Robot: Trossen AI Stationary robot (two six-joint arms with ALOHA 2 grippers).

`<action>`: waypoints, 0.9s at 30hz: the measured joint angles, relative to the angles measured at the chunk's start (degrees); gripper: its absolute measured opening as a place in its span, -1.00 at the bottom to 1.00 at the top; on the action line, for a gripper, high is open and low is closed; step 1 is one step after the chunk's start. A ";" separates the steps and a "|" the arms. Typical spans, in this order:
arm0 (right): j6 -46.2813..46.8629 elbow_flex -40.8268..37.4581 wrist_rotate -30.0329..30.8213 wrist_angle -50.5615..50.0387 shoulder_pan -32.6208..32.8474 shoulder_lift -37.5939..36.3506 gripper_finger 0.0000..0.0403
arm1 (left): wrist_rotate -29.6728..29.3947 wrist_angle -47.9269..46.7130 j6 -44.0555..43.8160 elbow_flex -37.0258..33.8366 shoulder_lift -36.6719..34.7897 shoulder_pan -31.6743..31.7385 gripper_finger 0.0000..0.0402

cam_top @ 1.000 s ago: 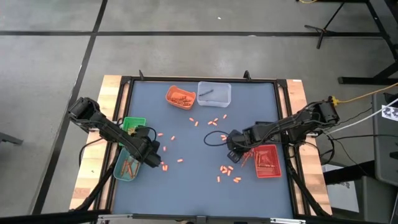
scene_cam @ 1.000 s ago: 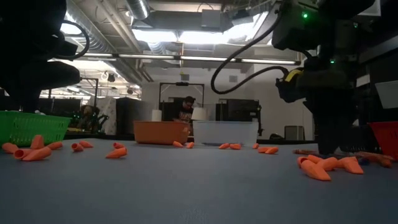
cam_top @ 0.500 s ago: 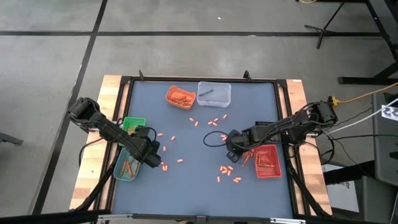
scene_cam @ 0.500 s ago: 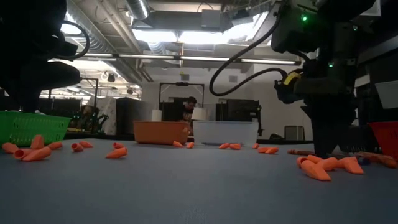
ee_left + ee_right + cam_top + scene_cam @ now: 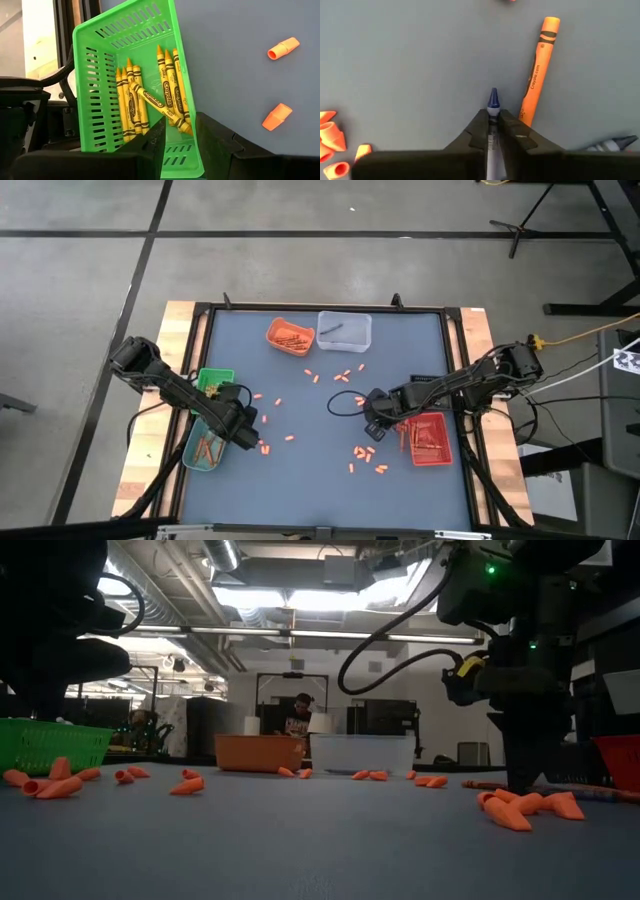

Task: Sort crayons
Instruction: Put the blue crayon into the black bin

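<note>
Two arms work the counter (image 5: 320,380) from above: the right end effector (image 5: 376,412) sits just beside the red tray (image 5: 436,452), while the left end effector (image 5: 243,435), its grip unreadable, waits by the green basket (image 5: 215,377). Seen from the right wrist, that end effector (image 5: 493,131) is clamped on a blue crayon (image 5: 493,100), tip forward along the fingers, still down on the counter, an orange crayon (image 5: 539,67) lying roughly parallel alongside.

Green basket (image 5: 150,45), orange caps (image 5: 366,452), person (image 5: 296,718) in bkgd.

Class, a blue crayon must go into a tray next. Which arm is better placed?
Right. The right pincer is already shut on the blue crayon, while the left pincer sits by the green basket.
</note>
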 joint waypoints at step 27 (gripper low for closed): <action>-7.79 -0.16 0.77 -12.49 -1.77 -23.73 -0.91 | -9.10 2.98 0.02 0.00 0.00 -0.09 -0.55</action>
